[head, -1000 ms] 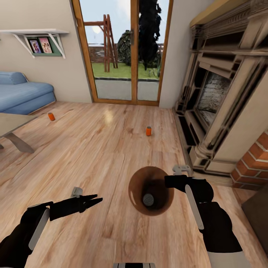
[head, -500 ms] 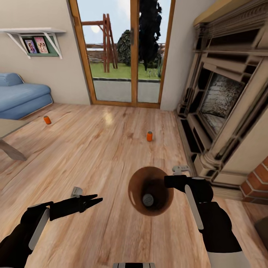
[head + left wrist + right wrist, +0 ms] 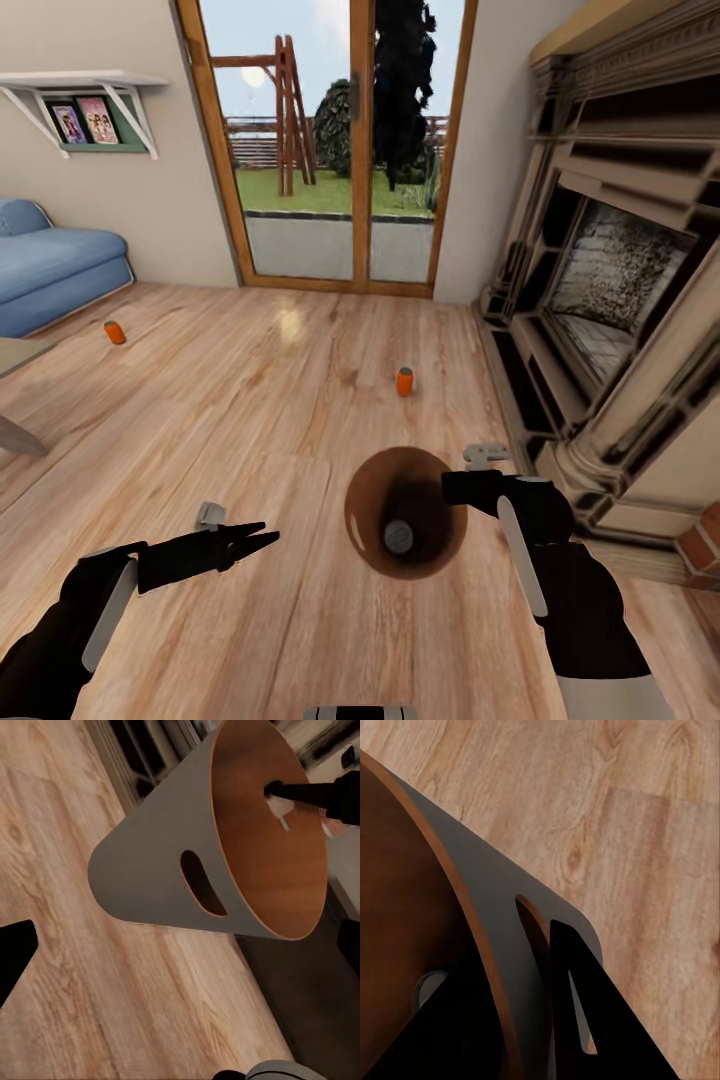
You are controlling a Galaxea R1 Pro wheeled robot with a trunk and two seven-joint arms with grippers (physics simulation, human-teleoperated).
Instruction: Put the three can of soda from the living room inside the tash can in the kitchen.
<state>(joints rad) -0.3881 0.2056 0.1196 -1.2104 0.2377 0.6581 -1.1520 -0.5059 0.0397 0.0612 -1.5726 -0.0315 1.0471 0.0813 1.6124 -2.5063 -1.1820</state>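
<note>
Tash can (image 3: 372,520), a tapered round bin with a smooth brown inside and no lid, hangs just in front of the robot, above the warm wood floor (image 3: 300,400). From the left wrist view its outer wall (image 3: 150,870) reads grey, with an oval handle slot cut through it. The right end effector (image 3: 452,487) is clamped on the bin's rim at the robot's right side, one finger (image 3: 585,1020) down the outside beside the slot and the other inside the wall. One can of soda (image 3: 398,537) lies at the bottom of the bin, its silver-grey top facing up. The left end effector (image 3: 262,535) hangs level to the left of the bin, well apart from it, its dark fingers spread apart in an open V and carrying nothing.

Farther out on the floor, a second orange can (image 3: 404,381) stands upright near the front of the fireplace (image 3: 620,280), whose pale moulded surround runs along the right, with a bit of red brick (image 3: 700,540) low at its near end. A third orange can (image 3: 115,332) stands far to the left, near the blue sofa (image 3: 50,270). A corner of the low grey-brown surface (image 3: 12,355) shows at the left edge. At the back, wood-framed glass doors (image 3: 330,150) look onto a lawn, and a white wall shelf (image 3: 80,85) carries framed pictures.
</note>
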